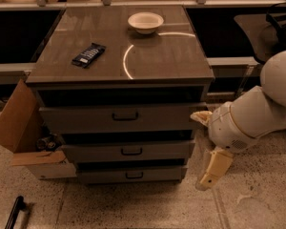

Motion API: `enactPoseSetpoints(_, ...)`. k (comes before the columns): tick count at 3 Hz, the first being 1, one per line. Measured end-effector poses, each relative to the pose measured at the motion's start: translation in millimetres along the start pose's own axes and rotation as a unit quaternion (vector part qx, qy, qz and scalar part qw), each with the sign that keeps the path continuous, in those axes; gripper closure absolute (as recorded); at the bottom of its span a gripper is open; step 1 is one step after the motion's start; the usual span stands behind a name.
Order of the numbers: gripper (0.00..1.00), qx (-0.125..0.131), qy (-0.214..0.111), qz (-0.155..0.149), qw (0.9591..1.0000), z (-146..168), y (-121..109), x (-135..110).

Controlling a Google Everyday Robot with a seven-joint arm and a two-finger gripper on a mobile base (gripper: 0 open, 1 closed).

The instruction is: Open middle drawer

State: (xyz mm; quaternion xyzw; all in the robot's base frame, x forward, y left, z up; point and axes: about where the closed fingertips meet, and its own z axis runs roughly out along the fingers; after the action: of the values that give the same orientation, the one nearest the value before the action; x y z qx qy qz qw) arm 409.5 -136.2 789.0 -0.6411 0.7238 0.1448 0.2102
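The grey cabinet (119, 70) has three drawers stacked on its front. The middle drawer (95, 152) has a flat grey front with a small dark bar handle (131, 151) at its centre, and it looks shut. The taller top drawer (86, 118) lies above it and the short bottom drawer (100, 176) below it. My gripper (210, 171) hangs from the white arm (250, 120) to the right of the cabinet, pointing down well above the floor, about level with the cabinet top and apart from the drawers.
A white bowl (145, 22) and a dark snack packet (88, 55) lie on the cabinet top. An open cardboard box (19, 128) stands against the cabinet's left side. A dark bar (14, 212) lies on the floor at the lower left. A chair (276, 27) is at the far right.
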Motion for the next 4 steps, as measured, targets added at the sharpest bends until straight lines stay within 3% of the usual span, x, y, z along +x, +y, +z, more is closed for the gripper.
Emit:
enactPoseSetpoints(1,0.00,-0.031,-0.029,-0.010,0.9990,27,3,9)
enactPoseSetpoints(2,0.00,-0.061,-0.044,-0.024,0.9969,91,13,31)
enactPoseSetpoints(4,0.00,-0.087,-0.027,-0.018,0.9957,214,18,65)
